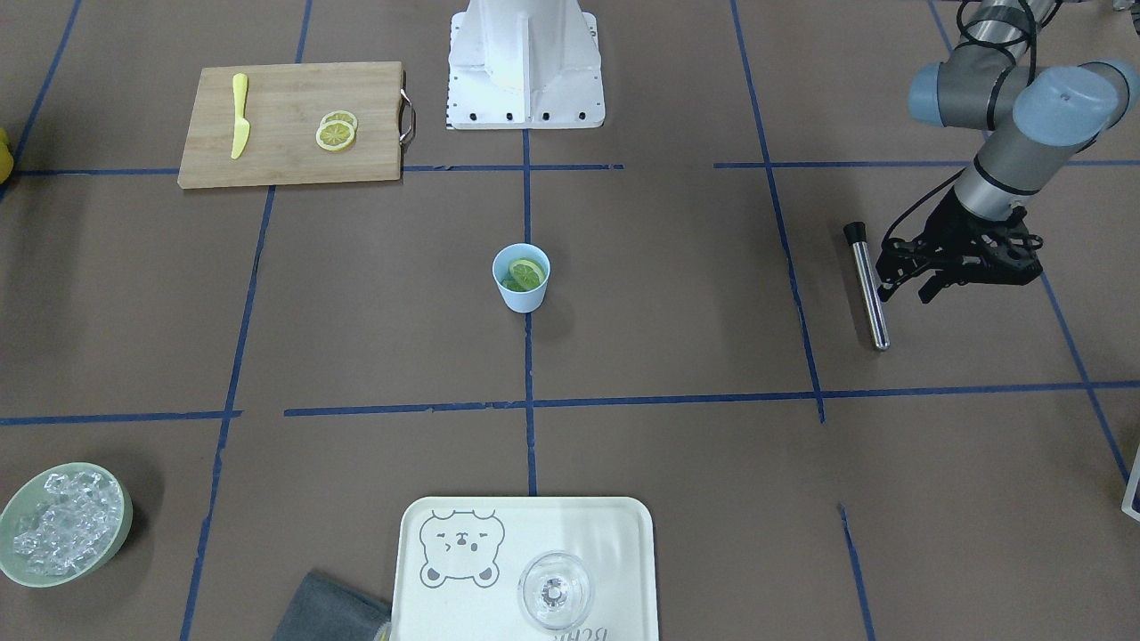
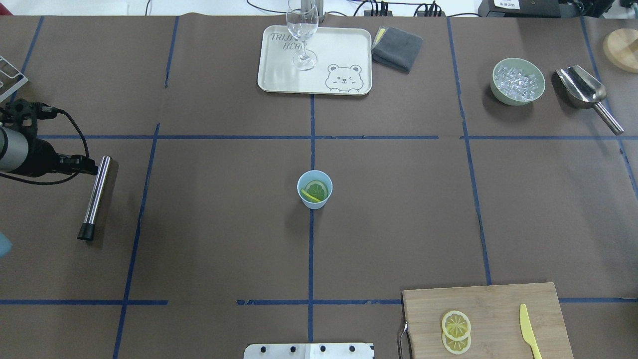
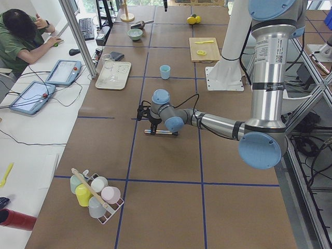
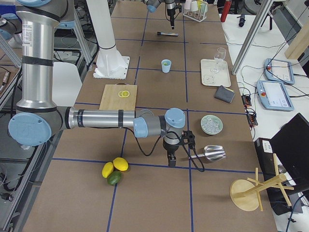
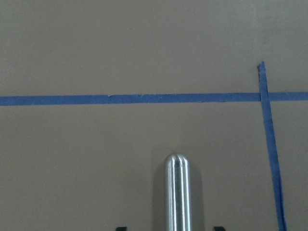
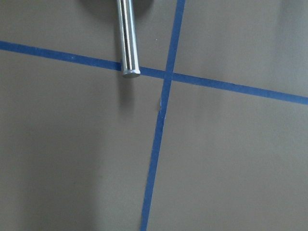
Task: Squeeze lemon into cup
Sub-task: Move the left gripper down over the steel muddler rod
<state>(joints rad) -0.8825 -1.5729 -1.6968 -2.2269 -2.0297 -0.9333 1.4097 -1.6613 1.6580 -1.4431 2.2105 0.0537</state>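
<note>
**Front-facing view, robot base at top.** The cup [image 1: 523, 299] stands upright at the centre of the frame, on a blue tape line. One lemon slice [image 1: 526, 273] lies inside it, tilted, over something green.

At the right edge of the frame the left gripper [image 1: 906, 290] hangs by a metal rod [image 1: 866, 276]. The rod lies flat on the table, its black cap toward the top of the frame. In the left wrist view the rod's rounded end sits at bottom centre. One fingertip [image 5: 121, 229] shows on each side of it, with a gap between each and the rod, so the jaws are parted and grasp nothing.

The right gripper [image 4: 171, 162] shows clearly only in the exterior right view, at lower centre. It points down at the table just beside the handle of a steel scoop [image 4: 210, 153]. Whether its jaws are parted or closed cannot be told.

At the upper left of the front-facing view a cutting board [image 1: 285, 151] carries two more slices [image 1: 336, 133], overlapping, and a yellow knife [image 1: 240, 120] apart from them. At bottom centre a tray [image 1: 579, 525] holds a stemmed glass [image 1: 554, 589].

In the overhead view a bowl [image 2: 516, 101] of ice sits at upper right, and a folded grey cloth [image 2: 397, 47] lies just beside the tray.
</note>
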